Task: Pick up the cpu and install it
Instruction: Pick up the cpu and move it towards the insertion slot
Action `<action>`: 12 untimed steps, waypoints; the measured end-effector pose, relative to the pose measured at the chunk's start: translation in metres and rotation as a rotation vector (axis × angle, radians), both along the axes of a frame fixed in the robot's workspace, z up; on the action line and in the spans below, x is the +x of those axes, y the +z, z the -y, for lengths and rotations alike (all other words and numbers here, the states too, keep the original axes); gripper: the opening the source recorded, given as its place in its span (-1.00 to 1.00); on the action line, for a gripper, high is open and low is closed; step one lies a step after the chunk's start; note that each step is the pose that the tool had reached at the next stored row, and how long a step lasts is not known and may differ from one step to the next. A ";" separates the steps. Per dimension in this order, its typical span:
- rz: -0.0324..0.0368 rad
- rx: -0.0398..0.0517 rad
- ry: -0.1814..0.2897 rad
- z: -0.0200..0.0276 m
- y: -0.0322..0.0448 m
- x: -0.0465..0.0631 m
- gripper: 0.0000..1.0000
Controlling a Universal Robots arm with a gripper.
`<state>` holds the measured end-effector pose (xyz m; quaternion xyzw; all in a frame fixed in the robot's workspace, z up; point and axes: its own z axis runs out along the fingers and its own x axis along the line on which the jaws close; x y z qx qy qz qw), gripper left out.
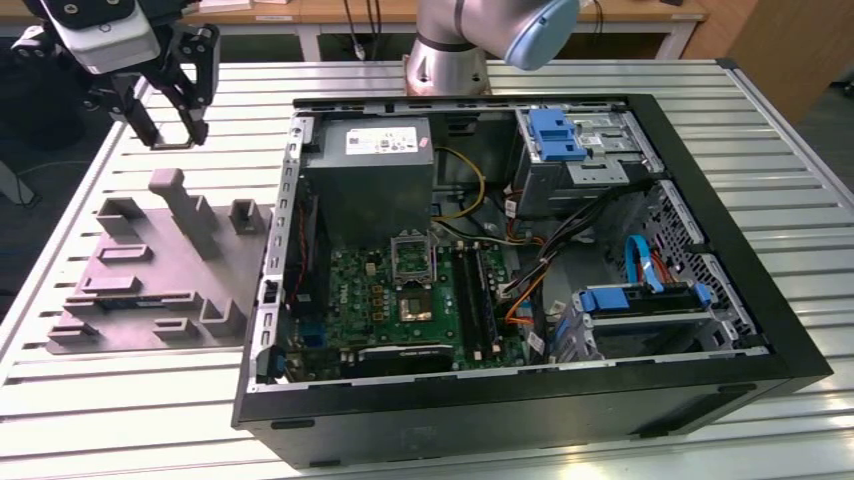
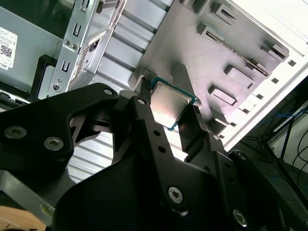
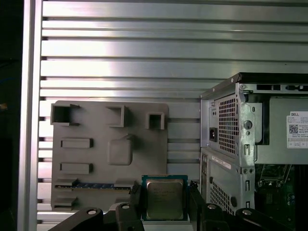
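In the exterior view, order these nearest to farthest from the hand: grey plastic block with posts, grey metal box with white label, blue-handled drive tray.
1. Grey plastic block with posts, on the table by the hand.
2. Grey metal box with white label, inside the case, exterior view's left.
3. Blue-handled drive tray, inside the case, exterior view's right.

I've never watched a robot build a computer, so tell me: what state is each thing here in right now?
gripper: shut on the cpu, raised above the table.
cpu: clamped in the gripper, lifted clear of the grey block.
grey block: lying flat on the table.
computer case: on its side, panel off, insides exposed.
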<state>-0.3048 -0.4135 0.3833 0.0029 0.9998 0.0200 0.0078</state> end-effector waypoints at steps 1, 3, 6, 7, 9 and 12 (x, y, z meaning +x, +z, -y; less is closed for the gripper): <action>0.0000 0.0000 0.000 0.0000 0.0000 0.000 -0.06; -0.0001 -0.0001 0.000 0.0000 0.0001 0.001 -0.06; 0.0000 -0.0001 0.000 0.0000 0.0000 0.002 -0.06; -0.0001 -0.0001 0.000 0.0000 0.0000 0.003 -0.06; 0.0000 0.0000 0.000 0.0000 0.0000 0.003 -0.06; 0.0001 0.0001 0.000 0.0000 0.0000 0.005 -0.06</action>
